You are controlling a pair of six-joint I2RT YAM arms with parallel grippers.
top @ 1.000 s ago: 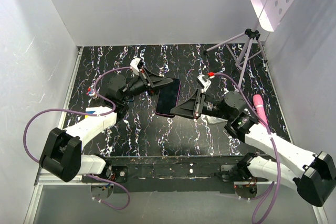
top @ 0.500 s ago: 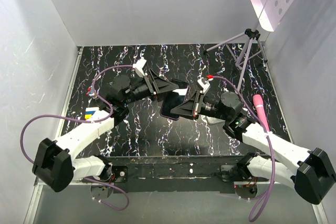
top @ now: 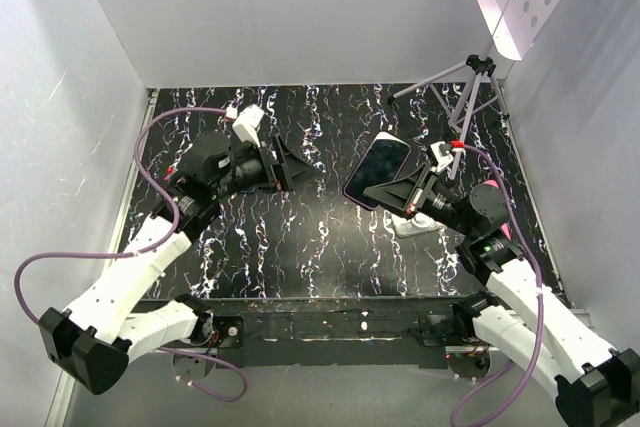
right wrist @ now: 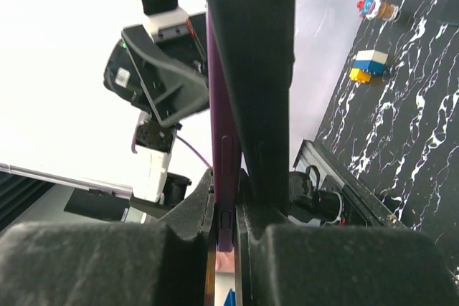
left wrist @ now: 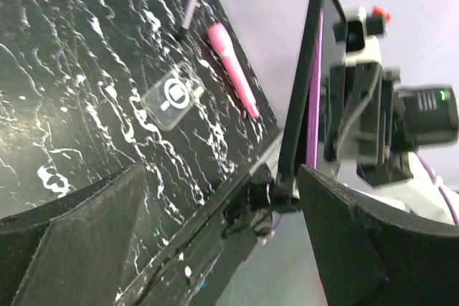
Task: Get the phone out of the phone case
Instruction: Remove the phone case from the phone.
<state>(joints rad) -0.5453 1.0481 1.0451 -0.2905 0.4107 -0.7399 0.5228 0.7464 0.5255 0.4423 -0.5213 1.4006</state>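
Right now the right gripper [top: 392,195] is clenched on the phone [top: 385,162], holding it tilted above the table [top: 330,237]. The black phone case [left wrist: 298,98] hugs its back. Well apart to its left, the left gripper [top: 305,169] hangs spread and empty.

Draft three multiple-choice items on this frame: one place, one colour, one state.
1. Where is the phone? A lying flat; B out of view; C raised in the right end effector.
2. Colour of the pen on the table? A pink; B green; C yellow.
3. The left end effector is: A shut on the phone; B open, empty; C shut on the pen.
Key: 1C, clamped by its edge above the table; 2A, plainly pink; 3B, jaws spread, nothing between.
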